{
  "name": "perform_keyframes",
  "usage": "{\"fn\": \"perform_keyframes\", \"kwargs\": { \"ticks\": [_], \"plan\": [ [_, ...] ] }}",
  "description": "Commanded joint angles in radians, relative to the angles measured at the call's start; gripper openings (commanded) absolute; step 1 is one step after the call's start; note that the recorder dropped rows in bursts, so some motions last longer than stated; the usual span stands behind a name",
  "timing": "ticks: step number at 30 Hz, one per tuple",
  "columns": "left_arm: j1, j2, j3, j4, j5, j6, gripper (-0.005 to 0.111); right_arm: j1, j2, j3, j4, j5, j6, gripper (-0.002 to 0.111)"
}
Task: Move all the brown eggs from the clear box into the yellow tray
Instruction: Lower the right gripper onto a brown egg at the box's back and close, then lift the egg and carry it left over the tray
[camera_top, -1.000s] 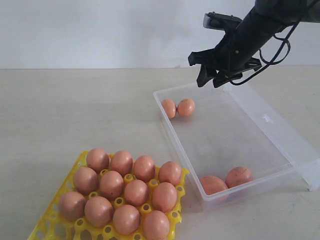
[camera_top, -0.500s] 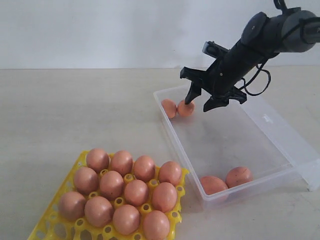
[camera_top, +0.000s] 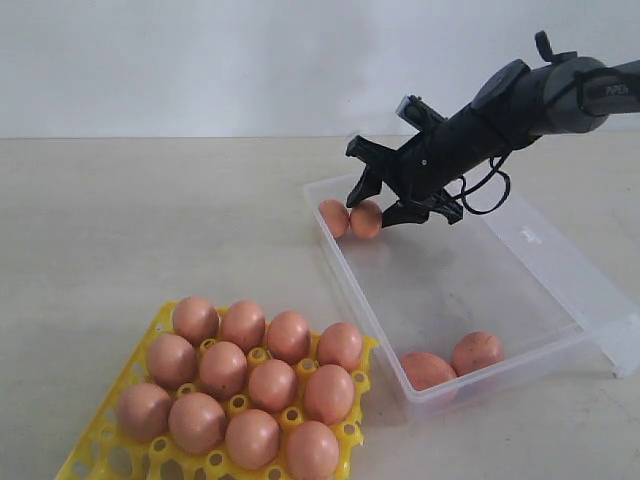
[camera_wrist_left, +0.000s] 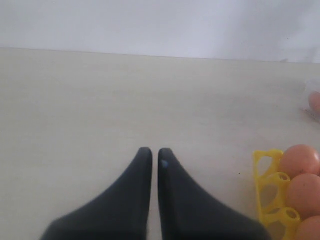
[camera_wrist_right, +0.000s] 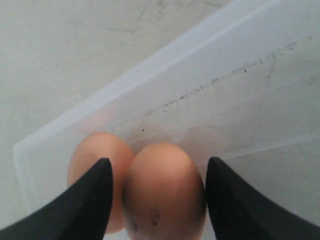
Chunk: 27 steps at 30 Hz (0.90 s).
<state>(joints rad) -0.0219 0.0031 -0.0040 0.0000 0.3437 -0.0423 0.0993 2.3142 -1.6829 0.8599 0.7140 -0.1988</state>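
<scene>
The clear box (camera_top: 560, 330) lies right of centre. Two brown eggs touch in its far left corner: one (camera_top: 366, 219) sits between the fingers of my open right gripper (camera_top: 385, 198), the other (camera_top: 334, 218) just beyond it. In the right wrist view that egg (camera_wrist_right: 163, 192) stands between the spread fingers with a small gap on each side, its neighbour (camera_wrist_right: 95, 165) behind one finger. Two more eggs (camera_top: 428, 369) (camera_top: 477, 352) rest at the box's near end. The yellow tray (camera_top: 163, 323) at lower left holds several eggs. My left gripper (camera_wrist_left: 151, 152) is shut, empty, over bare table.
The box's hinged lid (camera_top: 590, 270) lies open flat along its right side. In the left wrist view the tray's edge (camera_wrist_left: 267, 190) with eggs shows beside the shut fingers. A pale wall runs behind the table.
My right gripper came down from above the box's far edge into its far left corner, and its open fingers now straddle one egg. The two far eggs have shifted slightly left with the box's far end.
</scene>
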Motion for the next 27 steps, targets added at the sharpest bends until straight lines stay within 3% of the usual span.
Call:
{"fn": "perform_keyframes", "kwargs": {
  "ticks": [1, 6, 12, 15, 27],
  "plan": [
    [-0.001, -0.003, 0.004, 0.0, -0.006, 0.004, 0.004, -0.008, 0.0, -0.004, 0.016, -0.023, -0.025, 0.05],
    [-0.001, -0.003, 0.004, 0.0, -0.006, 0.004, 0.004, -0.008, 0.0, -0.004, 0.002, -0.029, -0.025, 0.045],
    [-0.001, -0.003, 0.004, 0.0, -0.006, 0.004, 0.004, -0.008, 0.0, -0.004, -0.09, 0.012, -0.029, 0.02],
    [-0.001, -0.003, 0.004, 0.0, -0.006, 0.004, 0.004, -0.008, 0.0, -0.004, -0.138, 0.053, -0.083, 0.001],
    [-0.001, -0.003, 0.004, 0.0, -0.006, 0.004, 0.004, -0.008, -0.173, -0.004, -0.243, 0.049, -0.145, 0.0]
  ]
}}
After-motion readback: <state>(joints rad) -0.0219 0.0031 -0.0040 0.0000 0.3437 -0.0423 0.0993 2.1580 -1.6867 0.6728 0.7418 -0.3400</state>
